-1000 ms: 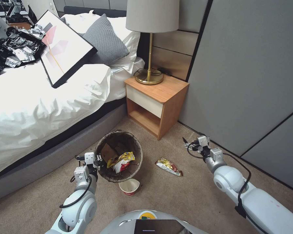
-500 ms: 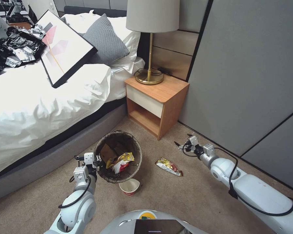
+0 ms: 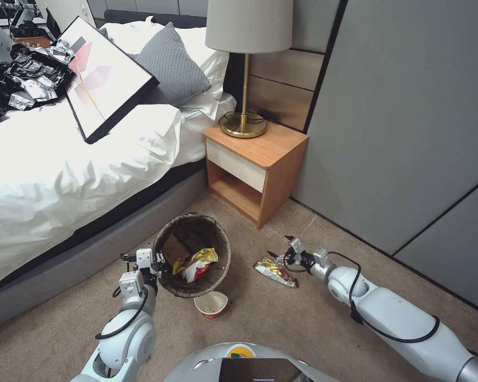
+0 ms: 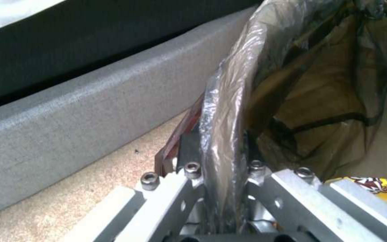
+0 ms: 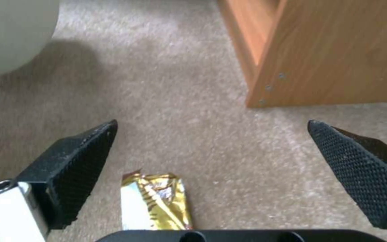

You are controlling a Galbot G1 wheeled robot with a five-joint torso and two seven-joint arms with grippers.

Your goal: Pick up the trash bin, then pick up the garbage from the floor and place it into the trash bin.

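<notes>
The right end effector [image 3: 279, 249], jaws wide, hovered just beside the gold foil snack wrapper [image 3: 274, 271], whose long axis ran toward it across the carpeted floor [image 3: 302, 329]; the left end effector [image 3: 155, 263] pinched the round grey-brown liner-wrapped trash bin [image 3: 194, 253] by its rim.

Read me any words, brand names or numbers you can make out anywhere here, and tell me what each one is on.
None can be read.
Gold snack wrapper on the carpet: print too blurred.
Yellow wrapper in the trash bin: lettering too small.
Noodle cup: red band, no legible text.
Framed picture on the bed: shapes only, no words.
</notes>
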